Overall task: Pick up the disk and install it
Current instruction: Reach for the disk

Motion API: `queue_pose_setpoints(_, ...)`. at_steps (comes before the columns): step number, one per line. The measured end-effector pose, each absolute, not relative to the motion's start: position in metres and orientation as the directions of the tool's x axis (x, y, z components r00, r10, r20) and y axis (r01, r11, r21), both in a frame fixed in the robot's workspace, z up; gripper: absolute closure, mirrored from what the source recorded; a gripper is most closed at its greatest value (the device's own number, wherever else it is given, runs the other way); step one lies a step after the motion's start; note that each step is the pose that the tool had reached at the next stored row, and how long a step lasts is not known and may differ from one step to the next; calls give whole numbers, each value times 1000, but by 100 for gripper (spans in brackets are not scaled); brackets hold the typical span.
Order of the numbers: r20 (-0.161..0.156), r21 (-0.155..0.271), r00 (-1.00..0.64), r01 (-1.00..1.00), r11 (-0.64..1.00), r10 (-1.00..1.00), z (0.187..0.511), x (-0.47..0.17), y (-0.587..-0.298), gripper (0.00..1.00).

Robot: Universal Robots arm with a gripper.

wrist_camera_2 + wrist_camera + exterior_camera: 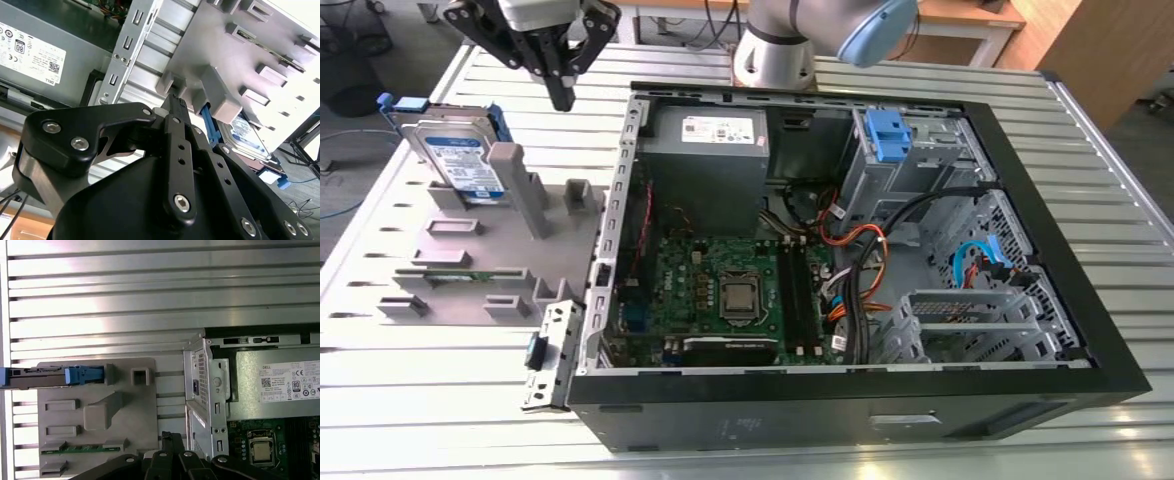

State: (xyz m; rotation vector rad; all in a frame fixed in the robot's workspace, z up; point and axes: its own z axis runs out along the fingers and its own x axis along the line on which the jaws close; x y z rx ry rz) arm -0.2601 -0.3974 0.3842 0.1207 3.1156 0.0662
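I read the fingers [176,125] as clenched together with nothing between them, as far as the second wrist view lets me judge. The gripper [562,95] hangs above the grey fixture plate [454,260], close to the wall of the open computer case [1107,330]. The disk [458,155] stands on edge in a slot of that plate, its blue carrier around it. It is apart from the gripper, toward the exterior view's left. The plate lies on the slatted tabletop [427,390], just beside the case.
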Motion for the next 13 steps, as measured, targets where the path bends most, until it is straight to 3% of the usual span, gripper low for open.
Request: queue_pose_setpoints(13,-21,43,-997,80,996,81,382,-293,-397,89)
